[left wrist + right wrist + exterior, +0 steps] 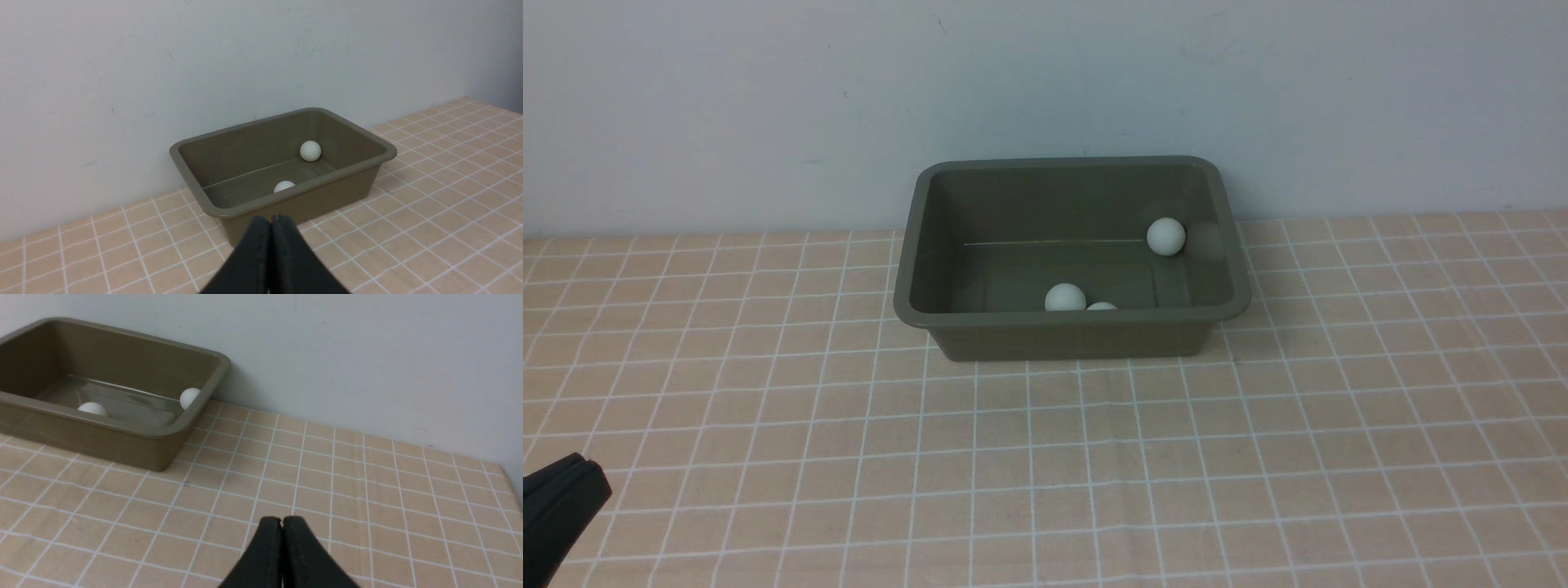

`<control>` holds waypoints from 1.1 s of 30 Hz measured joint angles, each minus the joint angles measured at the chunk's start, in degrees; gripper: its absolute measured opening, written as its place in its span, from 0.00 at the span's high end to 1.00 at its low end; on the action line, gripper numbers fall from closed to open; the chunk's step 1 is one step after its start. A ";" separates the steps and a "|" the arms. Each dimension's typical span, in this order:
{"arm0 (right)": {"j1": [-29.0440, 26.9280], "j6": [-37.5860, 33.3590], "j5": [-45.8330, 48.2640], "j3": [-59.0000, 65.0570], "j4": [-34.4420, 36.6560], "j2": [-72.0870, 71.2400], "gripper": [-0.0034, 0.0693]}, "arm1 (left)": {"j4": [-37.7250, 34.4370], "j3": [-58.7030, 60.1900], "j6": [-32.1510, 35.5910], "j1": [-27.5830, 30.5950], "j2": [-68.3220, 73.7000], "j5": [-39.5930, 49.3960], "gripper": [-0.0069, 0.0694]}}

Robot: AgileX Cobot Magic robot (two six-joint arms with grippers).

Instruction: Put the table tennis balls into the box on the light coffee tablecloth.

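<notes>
We see the box [1072,331] as smooth olive-green plastic with a slight sheen, its floor glossy enough to carry faint pale reflections, and the table tennis balls [1165,237] inside it as matt white, smooth and without glare. The light coffee tablecloth [1094,474] looks to us like a soft, matt woven cloth, peach-tan with thin white grid lines and a few shallow creases. The left gripper [271,222] and the right gripper [282,522] show us matt black fingers, plastic or rubber we cannot tell, and the wall [768,98] behind is a dull painted surface with small scuffs.
</notes>
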 joint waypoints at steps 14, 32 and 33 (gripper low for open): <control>0.00 0.00 0.74 0.00 0.00 0.00 0.98 | 0.00 0.00 0.00 0.00 0.00 0.00 1.00; 0.00 0.00 1.08 0.00 0.00 0.00 0.98 | 8.62 12.71 4.66 16.77 -3.20 -0.27 1.00; 0.00 0.00 1.12 0.00 0.00 0.00 0.98 | 8.69 13.91 4.48 17.96 -4.68 -0.27 1.00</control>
